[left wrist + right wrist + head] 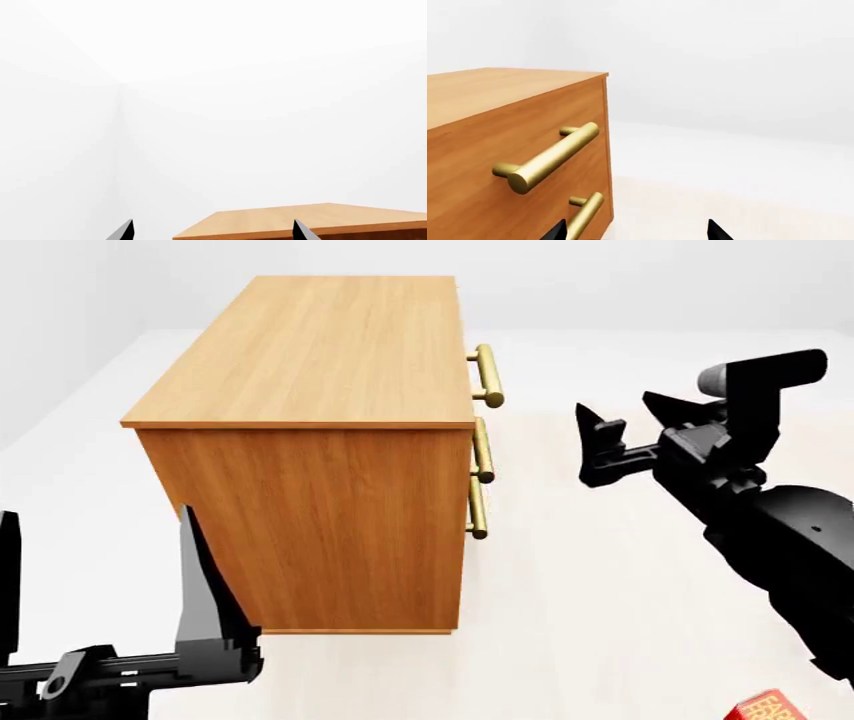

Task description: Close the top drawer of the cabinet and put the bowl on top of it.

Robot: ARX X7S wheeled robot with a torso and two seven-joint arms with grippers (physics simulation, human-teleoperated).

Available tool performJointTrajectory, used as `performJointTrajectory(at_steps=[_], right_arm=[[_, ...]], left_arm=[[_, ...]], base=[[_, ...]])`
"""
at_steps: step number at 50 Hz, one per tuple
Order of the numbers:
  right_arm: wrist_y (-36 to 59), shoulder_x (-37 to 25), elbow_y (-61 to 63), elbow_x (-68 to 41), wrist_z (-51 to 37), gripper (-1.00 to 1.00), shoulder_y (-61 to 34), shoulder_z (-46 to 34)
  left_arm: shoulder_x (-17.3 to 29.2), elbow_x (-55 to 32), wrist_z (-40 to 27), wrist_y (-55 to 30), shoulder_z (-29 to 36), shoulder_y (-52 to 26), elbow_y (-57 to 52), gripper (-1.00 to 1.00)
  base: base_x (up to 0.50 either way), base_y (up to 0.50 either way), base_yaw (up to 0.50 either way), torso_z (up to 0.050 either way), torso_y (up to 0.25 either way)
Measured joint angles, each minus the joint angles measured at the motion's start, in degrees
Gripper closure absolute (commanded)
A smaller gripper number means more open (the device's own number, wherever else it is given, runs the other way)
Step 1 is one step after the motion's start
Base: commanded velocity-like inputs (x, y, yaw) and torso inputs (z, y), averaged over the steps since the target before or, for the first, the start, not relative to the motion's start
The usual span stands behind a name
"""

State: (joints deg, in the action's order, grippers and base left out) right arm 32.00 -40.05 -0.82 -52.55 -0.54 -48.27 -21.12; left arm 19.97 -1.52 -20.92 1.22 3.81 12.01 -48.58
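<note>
The cabinet (314, 440) is standing with its side panel facing the head camera and its three drawer fronts turned away to one side. In the head view the top drawer (514, 145) is lying flush with the two below it, only its brass bar handle (489, 376) projecting past the cabinet's front edge. The right wrist view agrees: the front face is reading as one flat plane with no gap along the cabinet's top edge. So the closing step appears to be finished, and the step in hand is fetching the bowl.

The bowl is not showing in any view, so its place cannot be given. The cabinet's top surface (327, 345) is bare. A red box corner (767, 708) is peeking in on the floor well in front of the cabinet, beside the right arm.

The right gripper (603, 445) is hanging in the air in front of the cabinet's drawer side, near the level of the middle handle, apart from every handle. Its fingers are spread and holding nothing. The left gripper (96, 585) is standing below the cabinet's near side panel, fingers pointing up and parted wide, also empty; its wrist camera is catching only a corner of the cabinet top (313, 220).

The next move likely calls for turning the head or base away from the cabinet to find the bowl, then approaching it with spread fingers.
</note>
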Motion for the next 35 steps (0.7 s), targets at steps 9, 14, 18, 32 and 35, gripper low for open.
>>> performJointTrajectory(at_steps=[9,14,18,32,35], right_arm=[[2.79,-4.85,2.7,0.36,-3.08,-1.0,0.06,1.0],[6.06,-7.76,3.65,0.44,-4.38,-1.0,-1.1,0.83],[9.65,-9.99,3.98,0.55,-5.32,-1.0,-2.82,0.27],[21.36,-13.93,-1.13,2.19,-5.84,-1.0,-10.52,-3.42],[22.92,-14.21,-2.98,3.03,-5.79,-1.0,-11.67,-4.39]], left_arm=[[0.21,-0.11,-0.25,0.17,-0.14,0.27,-0.12,-1.0],[0.33,-0.13,-0.39,0.29,-0.2,0.5,-0.21,-1.0],[0.41,-0.1,-0.5,0.34,-0.19,0.7,-0.33,-1.0],[0.71,-0.19,-0.74,0.25,-0.08,0.71,-0.32,-1.0],[0.75,-0.19,-0.78,0.25,-0.02,0.65,-0.24,-1.0]], base=[[0.0,0.0,0.0,0.0,0.0],[0.0,0.0,0.0,0.0,0.0],[0.0,0.0,0.0,0.0,0.0],[0.0,0.0,0.0,0.0,0.0],[0.0,0.0,0.0,0.0,0.0]])
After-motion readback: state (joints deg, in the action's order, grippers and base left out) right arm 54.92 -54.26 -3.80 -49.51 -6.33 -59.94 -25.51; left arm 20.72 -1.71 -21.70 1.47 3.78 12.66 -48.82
